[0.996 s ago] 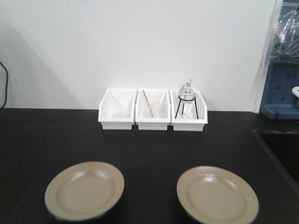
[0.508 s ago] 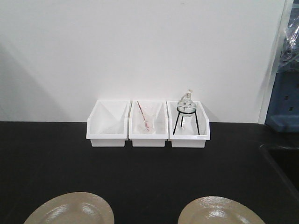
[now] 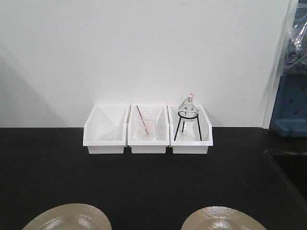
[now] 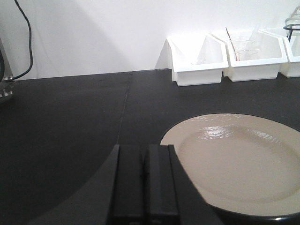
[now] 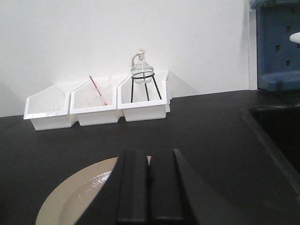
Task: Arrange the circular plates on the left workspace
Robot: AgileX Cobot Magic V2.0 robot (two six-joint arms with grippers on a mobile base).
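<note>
A moment ago the front view showed both plates whole. Now only their top edges show at the very bottom of the frame. The left plate (image 3: 67,219) is at the lower left and the right plate (image 3: 223,220) at the lower right. The three white bins (image 3: 147,136) by the wall look bigger and sit lower in the frame than before. So the camera seems to have come closer, and the plates themselves do not look moved. They lie flat on the black counter (image 3: 153,177), well apart from each other. The left claw (image 4: 144,150) shows at the bottom middle of its own view. Its two black fingers are pressed together and hold nothing, and the tan plate is just to their right. The right claw (image 5: 149,154) is pressed together too and holds nothing. It hangs over the near part of its plate at the bottom of that view. I think no plate has been picked up yet. The robot seems only to have got nearer, and a claw must spread wide before it can take a plate rim.
</note>
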